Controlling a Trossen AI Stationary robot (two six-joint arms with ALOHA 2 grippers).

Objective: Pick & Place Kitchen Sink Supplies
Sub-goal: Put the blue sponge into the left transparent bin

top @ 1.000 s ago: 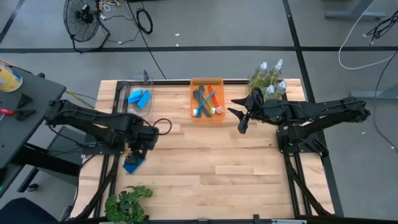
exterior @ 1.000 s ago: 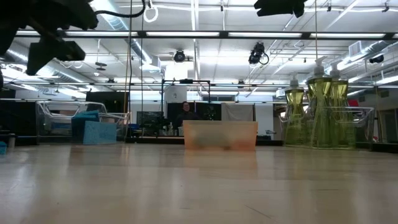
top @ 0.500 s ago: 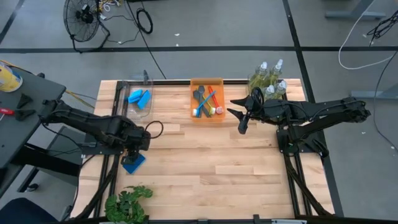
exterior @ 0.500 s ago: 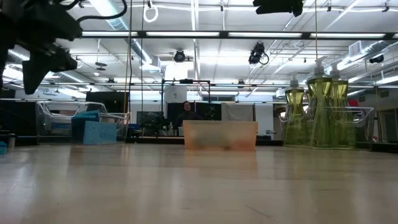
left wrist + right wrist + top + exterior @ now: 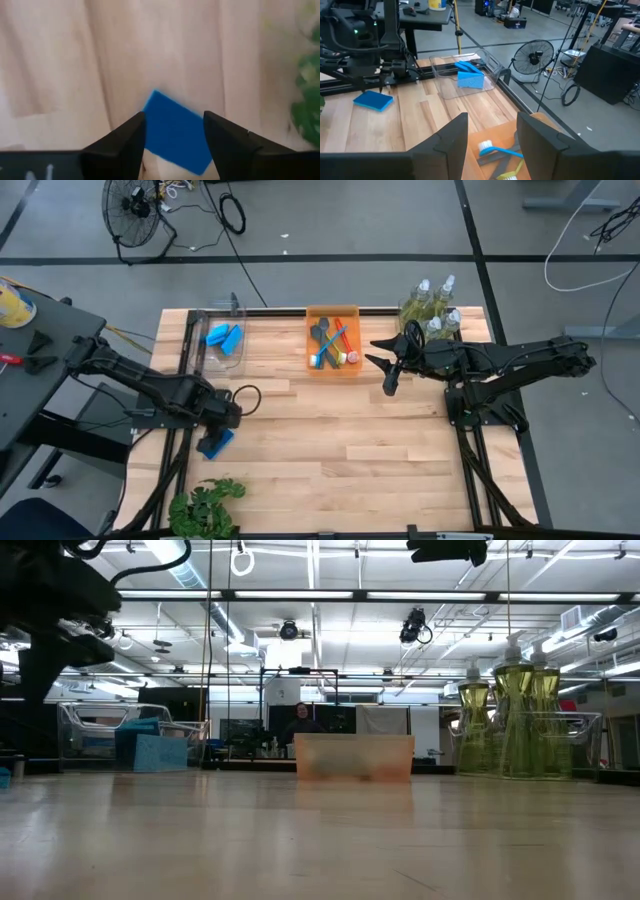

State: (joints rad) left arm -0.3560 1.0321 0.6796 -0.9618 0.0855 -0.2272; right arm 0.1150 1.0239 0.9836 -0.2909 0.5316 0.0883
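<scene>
Lowering near the table's left edge, my left gripper (image 5: 228, 418) had so far left the dark-blue sponge (image 5: 214, 443) flat on the wood near the plant (image 5: 206, 507), fingers apart and empty above it. My right gripper (image 5: 387, 363) waited, parted, beside the orange tray (image 5: 333, 370).

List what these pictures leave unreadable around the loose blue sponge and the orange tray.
- Flat blue rectangular sponge: its sides are partly hidden by the left gripper fingers in the left wrist view.
- Orange tray: its frosted wall blurs the contents in the low view.
- Long-handled brushes: overlapping, uncountable from above.
</scene>
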